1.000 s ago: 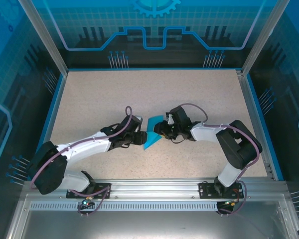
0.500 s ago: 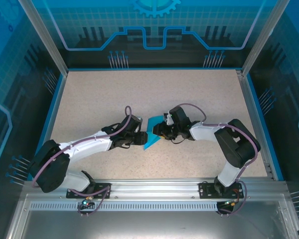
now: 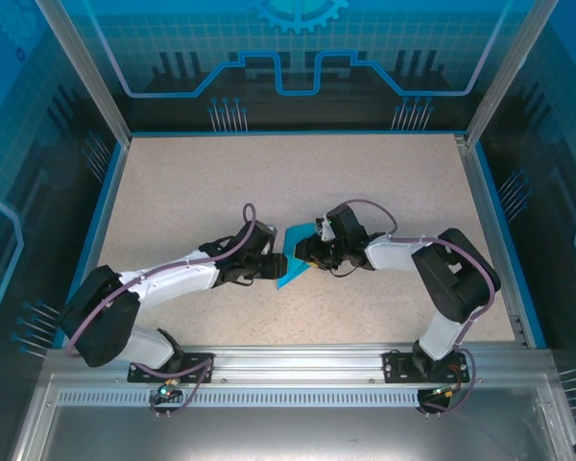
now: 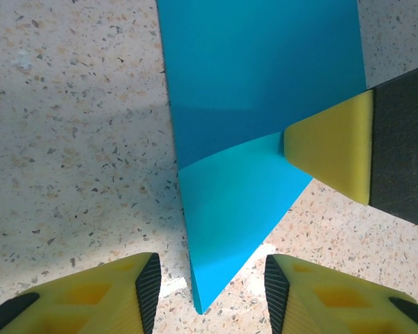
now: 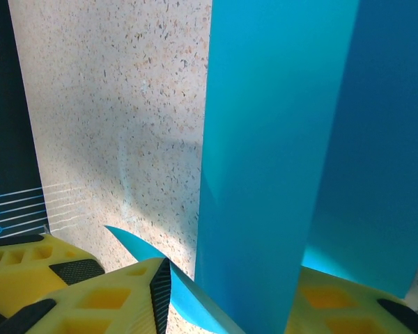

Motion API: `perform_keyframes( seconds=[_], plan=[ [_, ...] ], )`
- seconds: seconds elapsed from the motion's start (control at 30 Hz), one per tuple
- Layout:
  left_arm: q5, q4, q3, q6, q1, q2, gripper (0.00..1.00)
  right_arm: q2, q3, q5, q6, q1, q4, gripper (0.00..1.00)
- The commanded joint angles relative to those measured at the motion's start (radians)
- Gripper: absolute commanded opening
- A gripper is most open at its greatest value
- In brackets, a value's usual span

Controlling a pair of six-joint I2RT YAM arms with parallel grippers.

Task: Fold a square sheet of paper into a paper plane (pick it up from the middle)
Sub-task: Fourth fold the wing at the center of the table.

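The paper (image 3: pixel 290 261) is laid at the centre of the bench (image 3: pixel 173 192), long axis running upper right to lower left, its point straddled, ungripped, by the open left hand (image 4: pixel 209 278). Its upper part is passed through the right hand (image 5: pixel 230 278); whether it is clamped there cannot be told.

Left tool (image 4: pixel 209 296) jaws stood apart, with the pointed tip of the folded teal paper (image 4: pixel 258 83) lying in the gap, so the way straight ahead was blocked. Right tool (image 3: pixel 303 252) sat just ahead, touching the paper's edge, no room to pass there. A raised paper flap stood between the right tool's parted jaws. Bare desk (image 3: pixel 384 173) lay free on the outer sides and beyond both tools.
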Motion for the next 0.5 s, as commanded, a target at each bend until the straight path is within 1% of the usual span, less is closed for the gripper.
perform_keyframes(
  seconds=[0.0,0.17,0.3,0.47],
  plan=[
    [0.032,0.023,0.012,-0.012,0.006,0.005,0.47,0.014,0.006,-0.018,-0.003,-0.011,-0.008,0.4],
    [0.036,0.055,-0.026,0.0,0.007,-0.017,0.49,0.012,-0.005,-0.011,0.0,-0.009,0.003,0.4],
    [0.079,0.089,-0.038,0.006,0.005,-0.026,0.52,0.012,-0.007,-0.011,-0.009,-0.009,0.002,0.4],
    [0.069,0.094,-0.043,0.013,0.005,-0.028,0.52,0.039,0.011,-0.038,-0.032,-0.009,0.004,0.41]
  ],
)
